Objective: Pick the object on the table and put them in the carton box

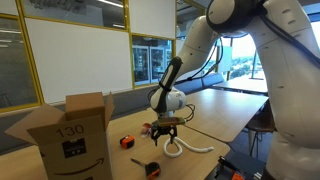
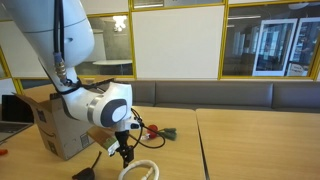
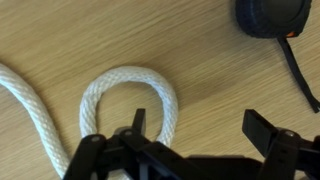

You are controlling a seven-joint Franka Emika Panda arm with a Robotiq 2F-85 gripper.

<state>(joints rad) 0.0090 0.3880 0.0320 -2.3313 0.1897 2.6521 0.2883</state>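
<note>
The white rope (image 3: 128,92) lies coiled on the wooden table, also seen in both exterior views (image 1: 186,148) (image 2: 143,170). My gripper (image 3: 200,128) hangs low over it, open and holding nothing. One fingertip (image 3: 138,120) stands inside the rope's loop and the other over bare wood, with the loop's right strand between them. A black item with an orange tab (image 3: 272,18) lies just beyond, seen near the table's front (image 1: 152,167). An orange-and-black block (image 1: 127,142) sits beside the carton box (image 1: 75,130) (image 2: 55,125). A small reddish item (image 2: 152,128) lies behind the gripper.
The box stands open with its flaps up at the table's end. A laptop (image 2: 12,108) sits behind it. A seam (image 2: 198,145) splits the table into two tops. The table edge (image 1: 215,160) runs close to the rope.
</note>
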